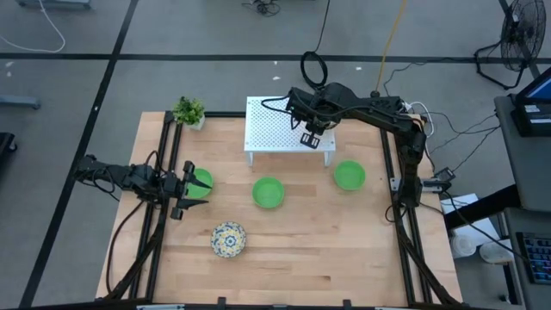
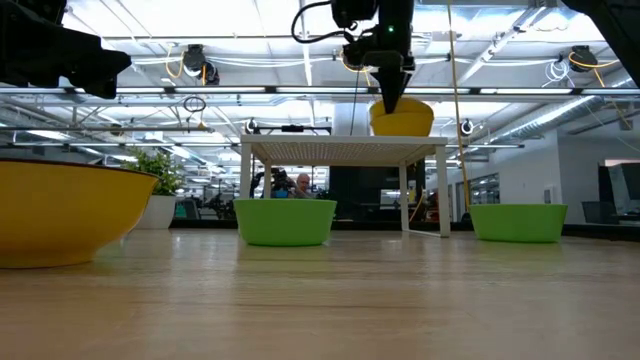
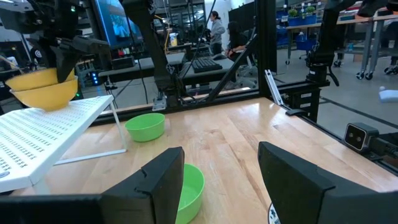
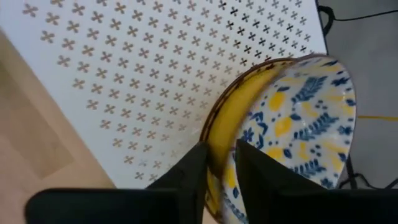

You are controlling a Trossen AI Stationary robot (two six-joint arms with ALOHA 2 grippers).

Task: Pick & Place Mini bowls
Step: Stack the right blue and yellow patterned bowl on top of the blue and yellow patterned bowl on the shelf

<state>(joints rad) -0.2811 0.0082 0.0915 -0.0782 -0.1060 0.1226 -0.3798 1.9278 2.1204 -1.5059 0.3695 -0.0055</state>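
The right end effector is opening at the rim of a yellow floral bowl, one finger outside the wall and the other inside. The bowl sits in another yellow bowl, which stands on the white perforated rack. In the low view the bowl is upright or nearly so, mouth up, with the end effector coming down into it from above; in the left wrist view it looks slightly tipped. In the high view this end effector hangs over the rack's right half.

Taking the rack as the landmark: one green bowl stands on the counter just in front of the rack's right leg, a second green bowl in front of the rack's middle, a third green bowl well off to its front left. All three are upright, mouths up. A second floral bowl sits farther forward still, pattern facing up.

The left end effector hovers at the third green bowl, fingers spread wide, holding nothing.

A small potted plant stands beside the rack's left end. The counter is pale wood planks in a dark metal frame — beyond it, a grey floor with cables, a fan, and an open workshop with ceiling lights and a person seated far back.
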